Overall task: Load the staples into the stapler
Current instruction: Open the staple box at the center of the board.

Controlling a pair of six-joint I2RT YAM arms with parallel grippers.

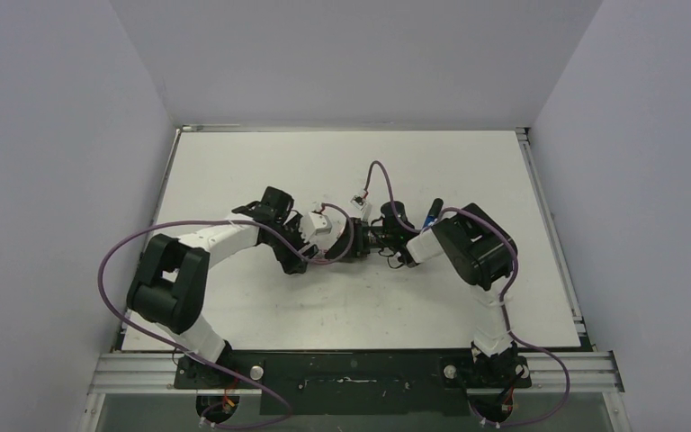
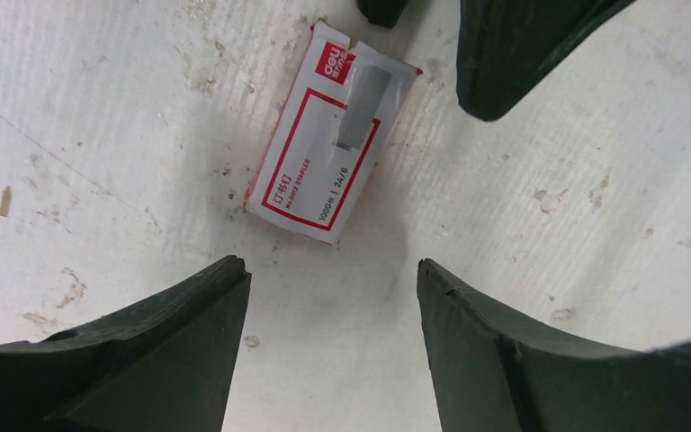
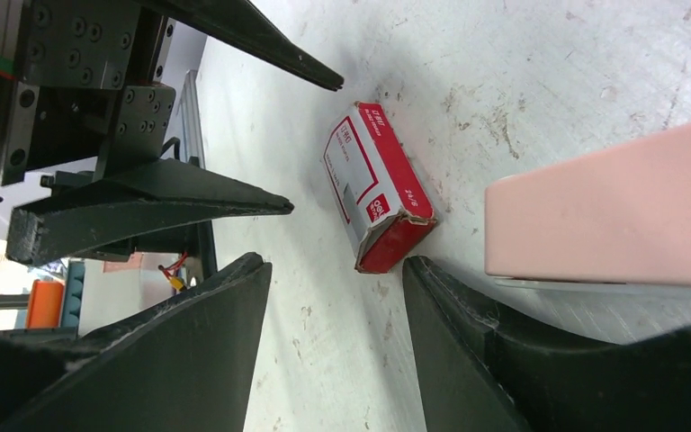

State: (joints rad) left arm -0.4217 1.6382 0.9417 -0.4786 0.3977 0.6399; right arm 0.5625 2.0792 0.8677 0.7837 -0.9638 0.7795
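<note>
Staple box [image 2: 328, 148] flat on worktop [image 2: 99, 135], between left fingers [image 2: 189, 333] and right fingers [image 3: 189, 342]; both spread, empty. I'd straddle its long sides squarely, clear of the pink block [image 3: 603, 211].

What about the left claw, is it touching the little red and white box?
Apart. In the left wrist view, bare table shows between the left claw and the staple box; both open fingers stop short of it.
</note>
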